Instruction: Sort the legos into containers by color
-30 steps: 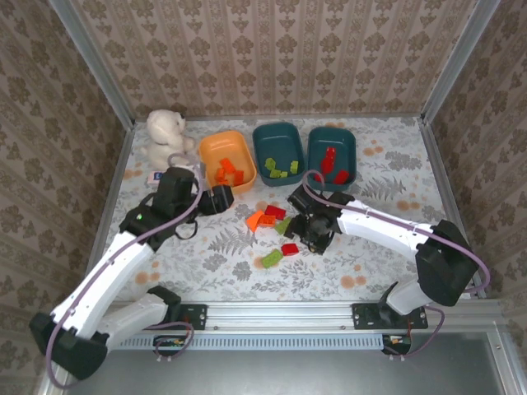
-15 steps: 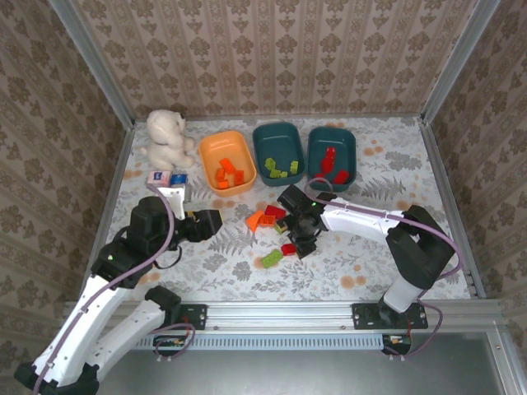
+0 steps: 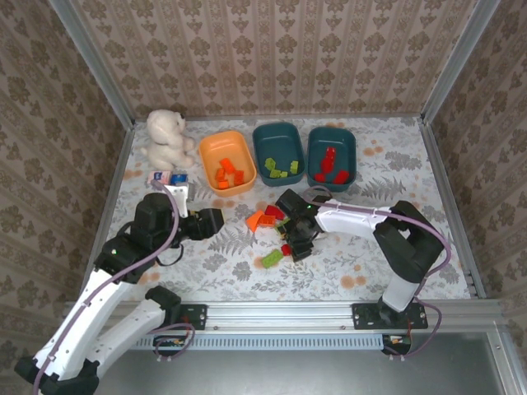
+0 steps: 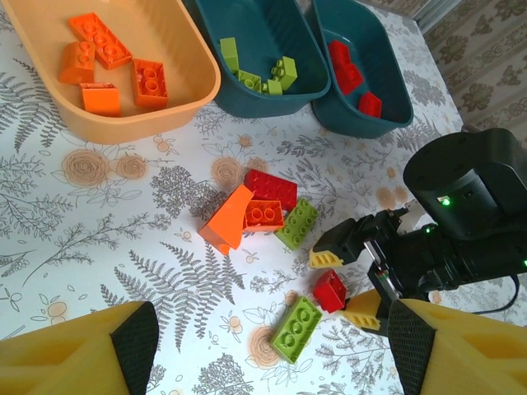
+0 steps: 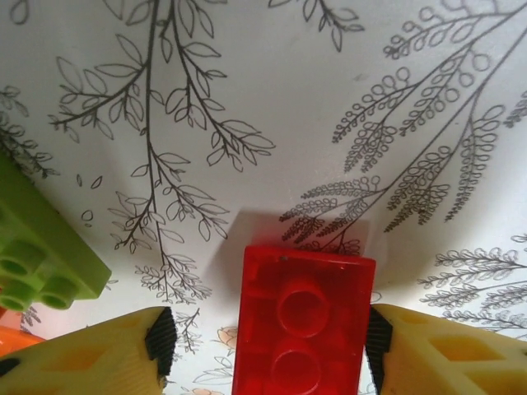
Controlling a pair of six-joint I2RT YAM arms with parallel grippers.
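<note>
Between the fingers of my right gripper (image 5: 269, 337) lies a small red lego (image 5: 300, 321) flat on the table. The right pad (image 5: 377, 333) touches it; the left pad (image 5: 160, 341) stands apart, so the gripper is open. A light green lego (image 3: 272, 258) lies just left of it, and a red, orange and green pile (image 3: 268, 216) sits behind. My left gripper (image 3: 212, 222) hangs open and empty over the table's left. At the back stand the containers: an orange tub (image 3: 206, 148) with orange legos, a teal tub (image 3: 278, 132) with green ones, and a teal tub (image 3: 332, 134) with red ones.
A white plush toy (image 3: 167, 138) sits at the back left, with a small blue-and-white box (image 3: 166, 178) in front of it. Metal rails and patterned walls enclose the table.
My right gripper has slid left onto the red lego and its fingers have narrowed around it. My left arm has pulled back from the orange tub toward the near left.
</note>
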